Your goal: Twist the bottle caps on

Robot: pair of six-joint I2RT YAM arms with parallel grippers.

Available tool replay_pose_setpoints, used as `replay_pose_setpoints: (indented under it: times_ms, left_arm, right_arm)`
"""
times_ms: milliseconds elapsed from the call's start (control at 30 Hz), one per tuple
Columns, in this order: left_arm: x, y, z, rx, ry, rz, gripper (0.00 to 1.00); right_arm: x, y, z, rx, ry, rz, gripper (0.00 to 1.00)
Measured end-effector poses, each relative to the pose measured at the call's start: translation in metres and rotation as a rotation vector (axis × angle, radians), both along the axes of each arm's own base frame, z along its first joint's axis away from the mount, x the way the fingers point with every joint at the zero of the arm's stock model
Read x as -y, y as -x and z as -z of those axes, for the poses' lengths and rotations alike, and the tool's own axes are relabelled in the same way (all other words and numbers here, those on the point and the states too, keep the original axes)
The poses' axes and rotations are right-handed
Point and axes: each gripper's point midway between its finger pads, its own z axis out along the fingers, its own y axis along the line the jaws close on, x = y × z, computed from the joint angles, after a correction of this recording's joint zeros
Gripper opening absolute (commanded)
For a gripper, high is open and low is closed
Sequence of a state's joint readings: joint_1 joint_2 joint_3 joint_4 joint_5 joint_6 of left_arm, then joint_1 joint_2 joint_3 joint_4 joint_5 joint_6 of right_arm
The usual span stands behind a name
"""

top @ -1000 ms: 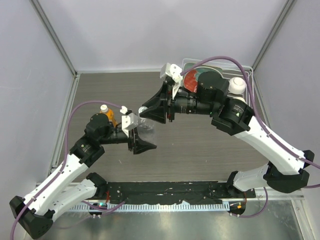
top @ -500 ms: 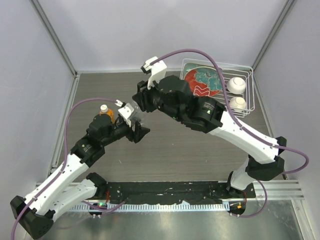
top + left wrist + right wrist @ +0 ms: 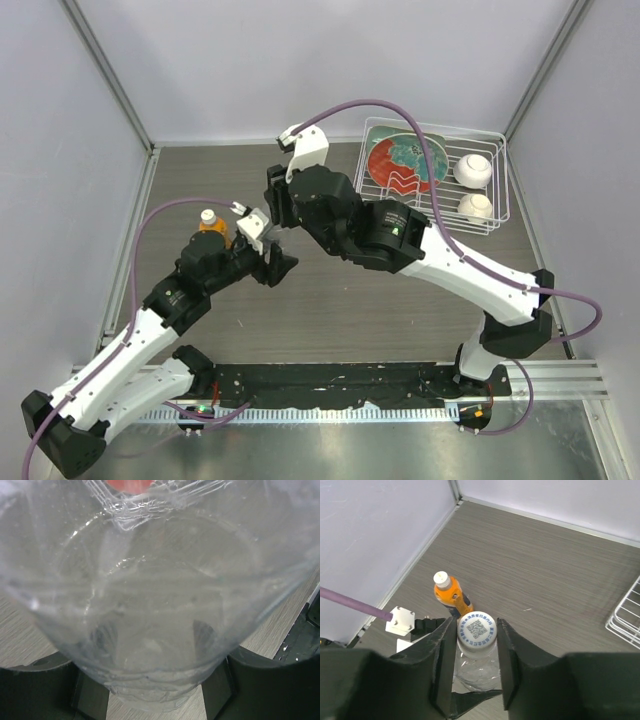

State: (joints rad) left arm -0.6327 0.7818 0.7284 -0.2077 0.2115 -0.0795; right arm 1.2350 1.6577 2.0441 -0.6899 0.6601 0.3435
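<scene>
White cap [image 3: 476,628] sits pinched between right end effector [image 3: 476,626] fingers.

1 bottle [image 3: 476,667] is held up above the bench [image 3: 400,300], left of the middle, with its cap [image 3: 477,628] seated on top. Its lower body is enclosed by the left jaws, and the cap is flanked from above by the right jaws, both touching it. A 2nd bottle [image 3: 212,232], with a 2nd cap [image 3: 208,215] on top, is placed near it on the left, apart. A rack [image 3: 503,190] is set in the far right corner; a plate [image 3: 400,160] is held in its left half and 2 bowls [image 3: 472,170] in its right half, 1 behind the other.
</scene>
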Motion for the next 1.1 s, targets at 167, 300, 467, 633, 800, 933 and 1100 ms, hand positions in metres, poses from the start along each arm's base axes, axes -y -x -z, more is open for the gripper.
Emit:
replay_pose_setpoints:
  times_ms: [167,300,467,633,800,933,1100]
  left_arm:
    - [0.007,0.004,-0.019,0.034,0.071,0.035,0.00]
    - [0.014,0.013,-0.030,0.052,0.125,0.084,0.00]
    - [0.023,0.028,-0.025,0.021,0.144,0.180,0.00]
    - [0.042,0.074,-0.024,0.001,0.160,0.475,0.00]
    - [0.046,0.128,-0.031,0.010,0.193,0.809,0.00]
    - [0.042,0.157,-0.036,0.005,0.217,0.993,0.00]
    - [0.036,0.175,-0.041,0.000,0.237,1.110,0.00]
  right_arm:
    - [-0.003,0.009,-0.007,0.008,0.020,-0.079,0.78]
    - [0.000,0.018,-0.031,0.040,0.001,-0.136,0.82]
    - [0.016,0.041,-0.063,0.081,-0.041,-0.268,0.84]
    - [0.037,0.101,-0.089,0.158,-0.064,-0.652,0.83]
    - [0.052,0.145,-0.092,0.220,-0.065,-0.926,0.81]
    - [0.049,0.157,-0.086,0.225,-0.070,-1.065,0.78]
    - [0.036,0.165,-0.078,0.217,-0.093,-1.185,0.73]
